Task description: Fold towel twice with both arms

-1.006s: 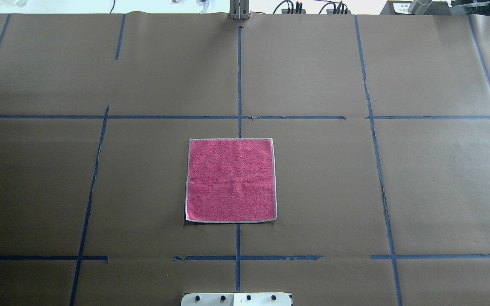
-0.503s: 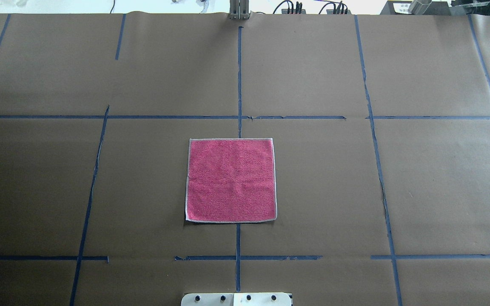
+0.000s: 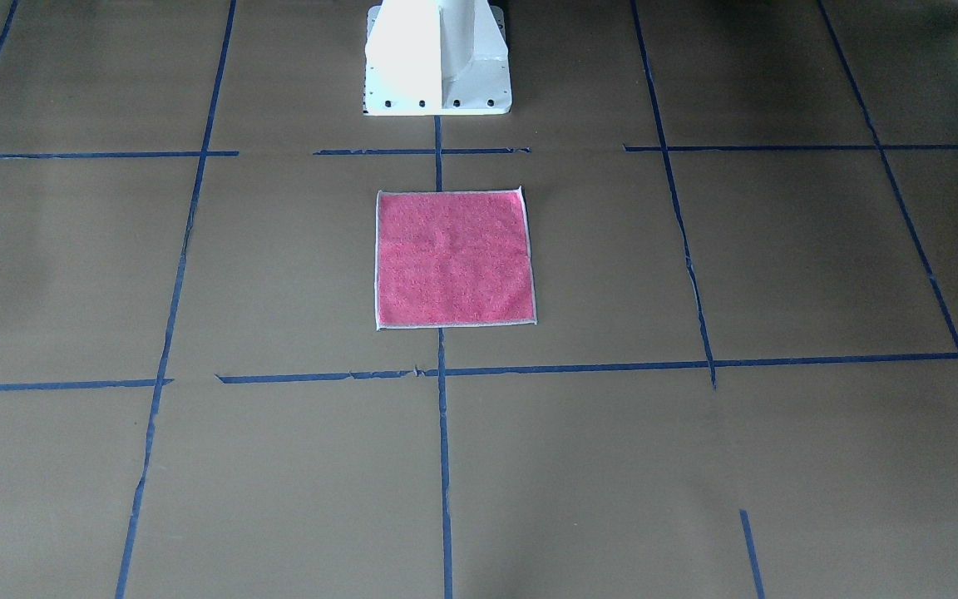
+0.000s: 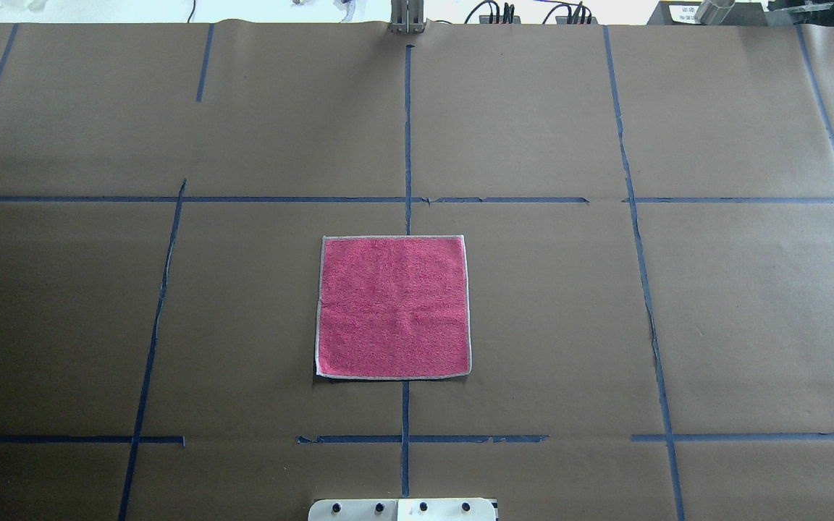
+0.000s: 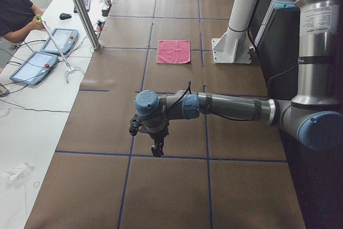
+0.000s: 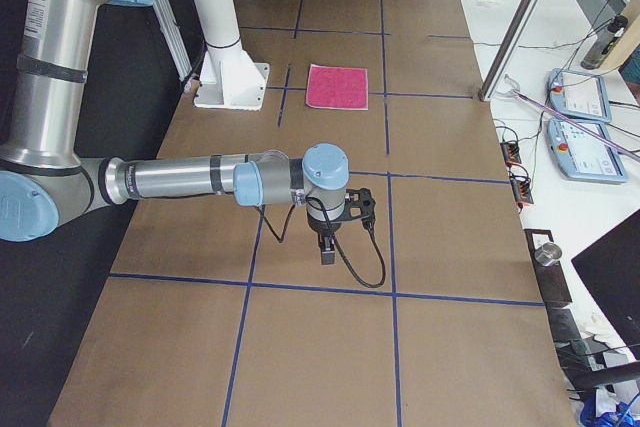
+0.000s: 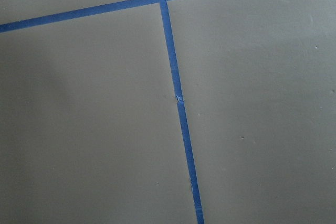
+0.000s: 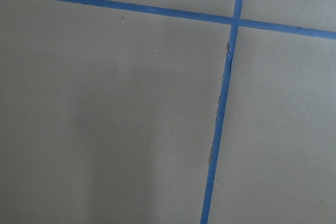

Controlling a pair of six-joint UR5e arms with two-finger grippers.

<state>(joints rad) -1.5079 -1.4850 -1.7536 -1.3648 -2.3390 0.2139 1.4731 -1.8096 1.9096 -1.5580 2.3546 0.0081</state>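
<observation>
The towel [image 4: 393, 306] lies flat and unfolded, pink face up, on the brown table just ahead of the robot's base; it also shows in the front view [image 3: 454, 259] and in both side views [image 5: 173, 51] [image 6: 338, 86]. My left gripper [image 5: 157, 151] hangs over bare table far out to the left, well away from the towel. My right gripper [image 6: 327, 255] hangs over bare table far out to the right. Both show only in the side views, so I cannot tell if they are open or shut. Both wrist views show only brown paper and blue tape.
The white pedestal base [image 3: 437, 58] stands behind the towel. Blue tape lines [image 4: 407, 137] grid the brown paper. A side bench with tablets [image 5: 37, 65], a metal post [image 5: 80, 9] and a seated person [image 5: 16, 12] lies beyond the table's far edge.
</observation>
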